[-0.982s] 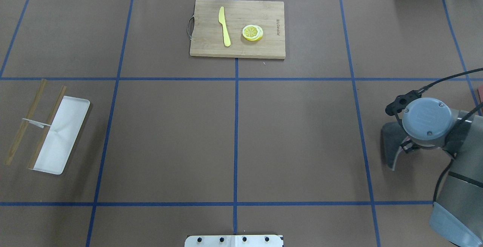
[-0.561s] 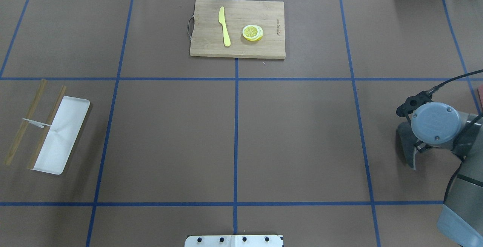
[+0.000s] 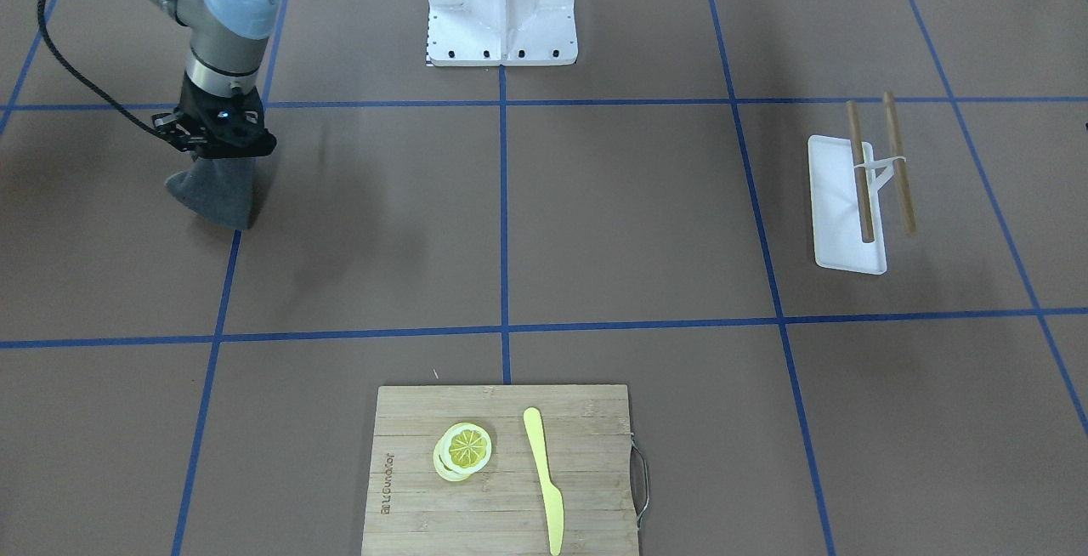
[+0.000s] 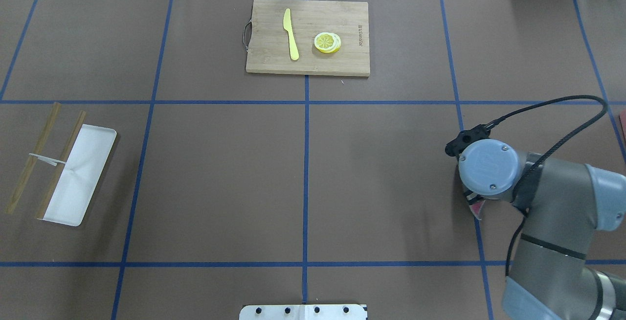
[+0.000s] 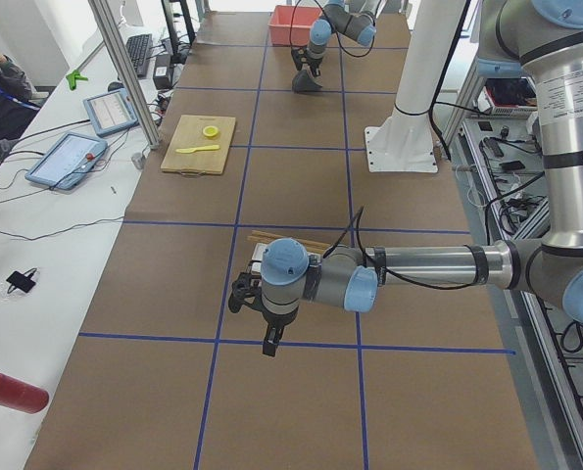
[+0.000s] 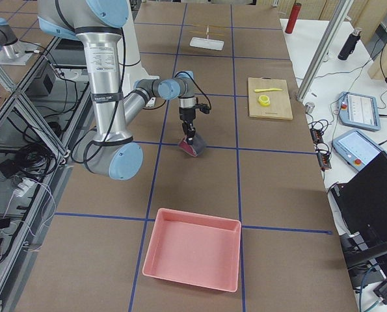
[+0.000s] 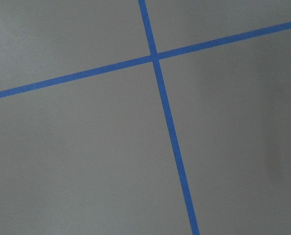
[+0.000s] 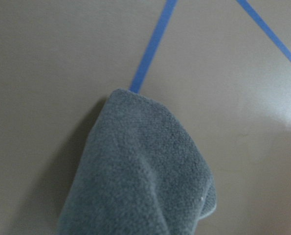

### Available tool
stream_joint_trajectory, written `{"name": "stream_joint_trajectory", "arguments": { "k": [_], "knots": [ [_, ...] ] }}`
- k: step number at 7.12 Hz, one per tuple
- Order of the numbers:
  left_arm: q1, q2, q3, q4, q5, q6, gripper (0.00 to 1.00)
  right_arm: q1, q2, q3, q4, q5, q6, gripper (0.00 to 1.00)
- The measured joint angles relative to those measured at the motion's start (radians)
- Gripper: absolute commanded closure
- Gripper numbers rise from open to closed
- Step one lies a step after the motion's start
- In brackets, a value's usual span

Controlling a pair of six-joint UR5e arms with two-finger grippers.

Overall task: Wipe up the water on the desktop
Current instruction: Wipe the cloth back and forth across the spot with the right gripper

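Observation:
The desktop (image 4: 381, 173) is a flat brown surface with a blue tape grid. My right gripper (image 3: 219, 148) points down and is shut on a grey cloth (image 3: 214, 189) that hangs to the desktop beside a blue line. The cloth takes up the lower middle of the right wrist view (image 8: 140, 181) and shows in the exterior right view (image 6: 192, 147). In the overhead view only a corner of it (image 4: 476, 208) peeks from under the wrist. No water shows plainly. My left gripper (image 5: 271, 341) hangs above the desktop in the exterior left view only; I cannot tell whether it is open.
A bamboo cutting board (image 4: 308, 36) with a yellow knife (image 4: 290, 34) and lemon slices (image 4: 327, 42) lies at the far middle. A white tray (image 4: 78, 178) with two wooden sticks (image 4: 34, 158) is at the left. A pink bin (image 6: 193, 257) sits at the right end.
My right arm first moved right, then swung back left with the cloth. The cloth, earlier spread beside the wrist, is now mostly hidden under it.

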Motion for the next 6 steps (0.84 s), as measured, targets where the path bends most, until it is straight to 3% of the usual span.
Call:
{"name": "stream_joint_trajectory", "arguments": {
  "k": [4, 6],
  "knots": [
    [0.000, 0.000, 0.000, 0.000, 0.000, 0.000, 0.01, -0.107, 0.313, -0.112, 0.054, 0.017, 0.323, 1.00],
    [-0.001, 0.002, 0.000, 0.002, -0.002, -0.002, 0.02, -0.065, 0.335, -0.020, 0.099, 0.041, 0.387, 1.00]
  ]
}}
